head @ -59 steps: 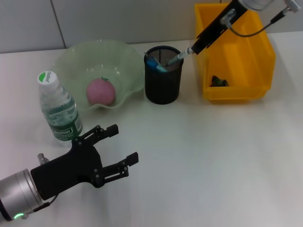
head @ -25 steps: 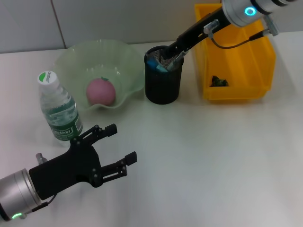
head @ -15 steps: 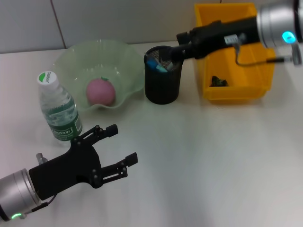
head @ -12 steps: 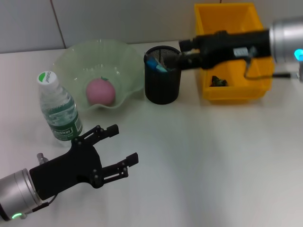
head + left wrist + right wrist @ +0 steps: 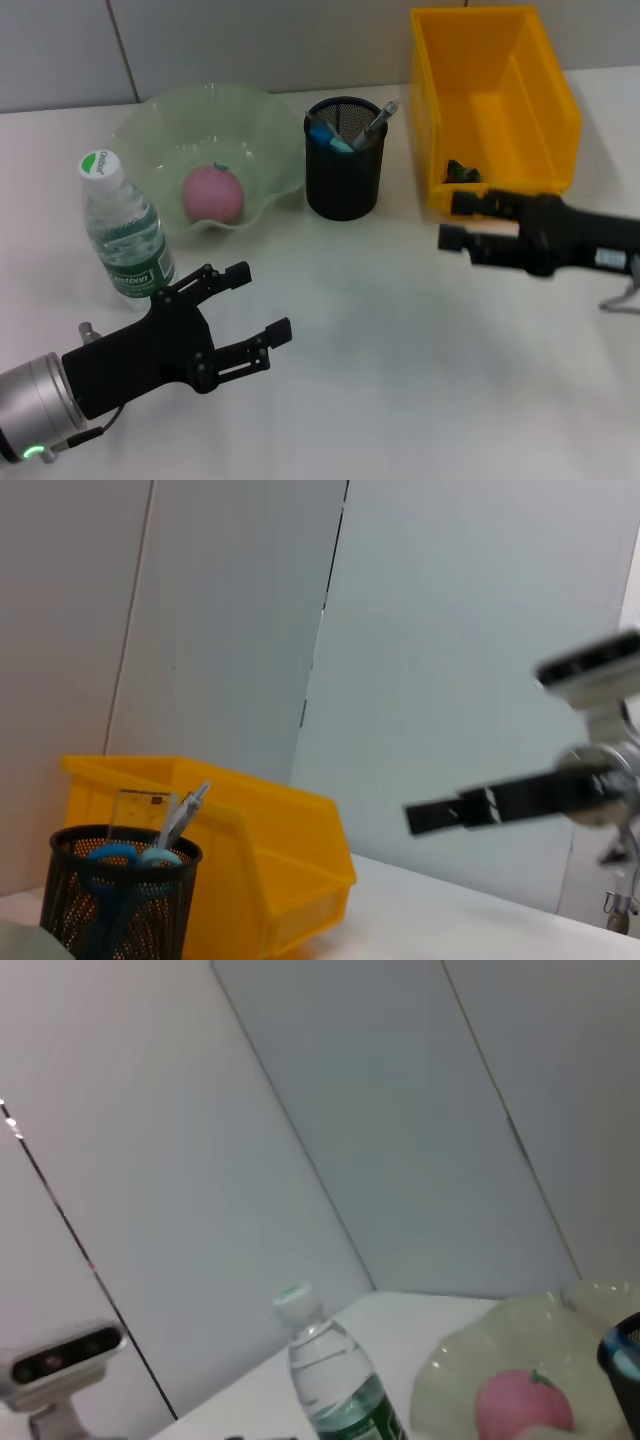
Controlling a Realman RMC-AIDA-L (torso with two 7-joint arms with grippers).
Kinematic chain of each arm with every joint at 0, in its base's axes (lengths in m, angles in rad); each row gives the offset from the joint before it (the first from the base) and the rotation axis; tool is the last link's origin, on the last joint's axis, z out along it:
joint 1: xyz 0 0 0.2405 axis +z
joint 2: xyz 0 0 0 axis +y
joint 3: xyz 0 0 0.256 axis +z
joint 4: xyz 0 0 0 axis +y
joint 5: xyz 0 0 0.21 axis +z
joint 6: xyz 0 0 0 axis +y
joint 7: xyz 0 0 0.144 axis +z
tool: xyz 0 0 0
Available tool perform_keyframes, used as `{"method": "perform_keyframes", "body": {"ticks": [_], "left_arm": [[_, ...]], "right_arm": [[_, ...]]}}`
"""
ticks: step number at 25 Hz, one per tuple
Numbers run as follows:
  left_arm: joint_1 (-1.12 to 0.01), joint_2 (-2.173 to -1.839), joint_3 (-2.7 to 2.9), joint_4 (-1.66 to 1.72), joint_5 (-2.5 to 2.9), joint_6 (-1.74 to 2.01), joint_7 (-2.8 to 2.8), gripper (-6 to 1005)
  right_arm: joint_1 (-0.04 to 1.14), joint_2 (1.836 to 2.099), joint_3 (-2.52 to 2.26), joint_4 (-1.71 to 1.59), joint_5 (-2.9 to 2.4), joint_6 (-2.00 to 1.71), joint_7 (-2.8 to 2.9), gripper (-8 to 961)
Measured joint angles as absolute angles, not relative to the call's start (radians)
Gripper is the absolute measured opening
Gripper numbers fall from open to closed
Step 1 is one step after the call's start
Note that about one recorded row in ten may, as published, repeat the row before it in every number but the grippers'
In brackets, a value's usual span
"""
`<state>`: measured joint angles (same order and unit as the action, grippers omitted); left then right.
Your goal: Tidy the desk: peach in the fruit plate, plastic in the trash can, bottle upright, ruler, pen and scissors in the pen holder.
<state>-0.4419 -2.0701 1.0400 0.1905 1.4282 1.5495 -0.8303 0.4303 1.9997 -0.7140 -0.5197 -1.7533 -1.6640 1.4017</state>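
A pink peach lies in the pale green fruit plate. The water bottle stands upright left of the plate. The black mesh pen holder holds a grey pen and blue-handled scissors. A clear ruler shows in it in the left wrist view. Dark plastic lies in the yellow trash bin. My right gripper is open and empty, in front of the bin. My left gripper is open and empty near the table's front left.
The right wrist view shows the bottle, the peach and the plate. The left wrist view shows the pen holder, the bin and the right arm farther off. Grey wall panels stand behind the table.
My right gripper let go of the pen in the pen holder and drew back to the front right, in front of the bin. The left arm has not moved.
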Motion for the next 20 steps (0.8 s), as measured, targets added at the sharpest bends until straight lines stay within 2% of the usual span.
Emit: {"method": "perform_keyframes", "body": {"ticks": [4, 12, 20], "left_arm": [[-0.443, -2.069, 1.043, 0.191, 1.428, 1.543, -0.848, 871], [-0.457, -2.067, 1.105, 0.196, 1.428, 1.521, -0.880, 871], [-0.460, -2.062, 1.117, 0.227, 1.428, 1.496, -0.905, 873]], "right_arm": [[0.418, 1.994, -0.717, -0.441, -1.773, -1.664, 1.287, 773], [0.405, 2.037, -0.717, -0.409, -1.852, -1.619, 1.156, 773], [0.407, 2.044, -0.717, -0.398, -1.874, -1.585, 1.122, 773]]}}
